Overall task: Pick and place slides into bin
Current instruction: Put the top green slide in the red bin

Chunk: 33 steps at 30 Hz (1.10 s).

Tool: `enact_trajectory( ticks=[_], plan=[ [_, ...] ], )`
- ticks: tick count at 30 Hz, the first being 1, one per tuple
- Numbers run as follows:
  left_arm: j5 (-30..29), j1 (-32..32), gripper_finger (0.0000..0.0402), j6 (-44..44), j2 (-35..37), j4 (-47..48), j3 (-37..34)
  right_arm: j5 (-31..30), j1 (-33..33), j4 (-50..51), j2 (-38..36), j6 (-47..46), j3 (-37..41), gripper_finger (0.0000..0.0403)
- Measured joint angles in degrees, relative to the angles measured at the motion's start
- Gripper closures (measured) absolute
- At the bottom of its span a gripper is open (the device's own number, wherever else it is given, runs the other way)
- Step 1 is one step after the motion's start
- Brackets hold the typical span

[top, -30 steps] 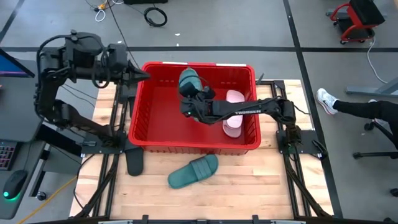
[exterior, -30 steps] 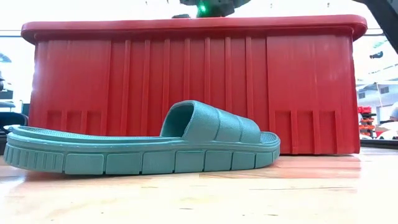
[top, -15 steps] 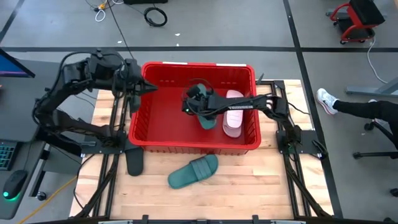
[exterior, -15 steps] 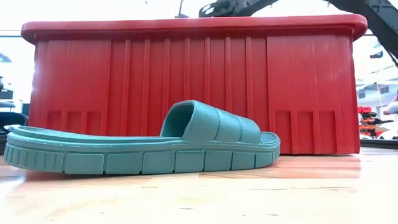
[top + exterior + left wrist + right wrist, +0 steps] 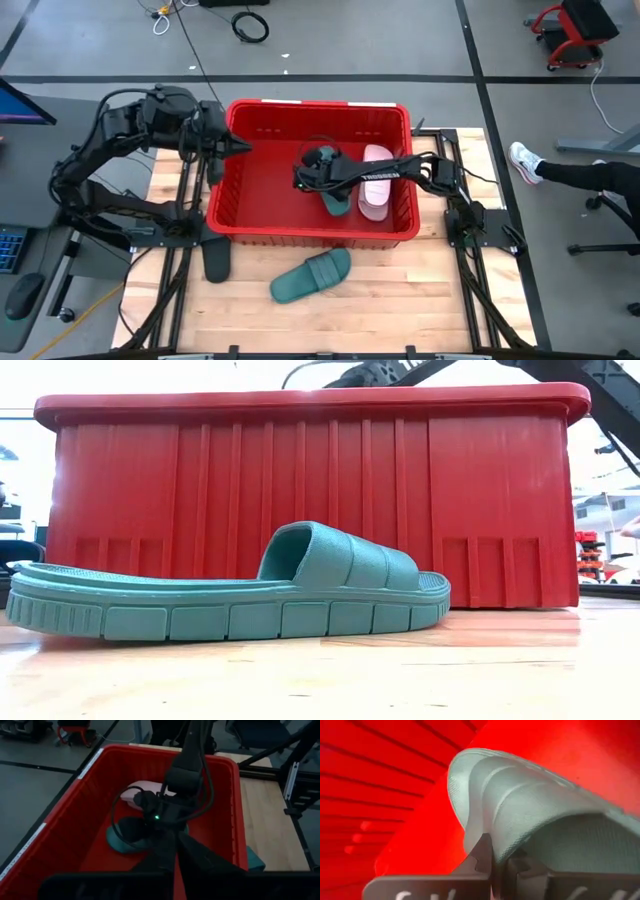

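- High view: right pincer (image 5: pixel 330 192) is inside the bin (image 5: pixel 232 205), clamped on a teal slide (image 5: pixel 333 198), placing it beside the pink slide (image 5: pixel 374 182).
- Next, I'd guess: let go, then fetch the other teal slide (image 5: pixel 312 275) in front of the bin.
- Left pincer (image 5: pixel 243 146) sits closed over the bin's rim.

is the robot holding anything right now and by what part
Yes. The right gripper is shut on a teal green foam slide, pinching its edge inside the red plastic bin.

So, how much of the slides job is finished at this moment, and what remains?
Done: a pale pink slide lies inside the red bin. In hand: the right gripper is down in the bin, shut on a teal slide. Left: a second teal slide and a black slide lie on the table in front of the bin. The left gripper waits at the bin's left rim.
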<state>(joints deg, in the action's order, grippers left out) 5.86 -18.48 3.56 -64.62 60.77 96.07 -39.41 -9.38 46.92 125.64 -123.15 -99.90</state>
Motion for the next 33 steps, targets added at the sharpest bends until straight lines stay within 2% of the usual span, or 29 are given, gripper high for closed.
enact_trajectory(
  ticks=[4,18,25,29,33],
  plan=[
    [-0.03,0.00,0.0370,0.08,-0.02,-0.99,0.00,0.38,0.19,-0.30,-0.29,0.41,0.04,0.0372],
    [-0.05,-0.04,0.0384,0.58,0.96,-0.87,0.00,1.39,-1.08,-0.22,-3.52,3.49,0.09,0.0229],
    [-0.17,-0.04,0.0373,0.52,2.06,-0.93,0.02,2.47,-2.02,0.69,-4.95,4.72,0.06,0.0189],
    [-0.26,-0.07,0.0370,0.13,2.98,-0.86,0.02,4.87,-2.97,0.12,-5.52,14.60,0.09,0.0182],
    [-0.27,-0.04,0.0371,0.13,4.30,-1.26,0.02,6.81,-4.97,-4.63,-7.17,35.91,-0.32,0.0183]
  ],
)
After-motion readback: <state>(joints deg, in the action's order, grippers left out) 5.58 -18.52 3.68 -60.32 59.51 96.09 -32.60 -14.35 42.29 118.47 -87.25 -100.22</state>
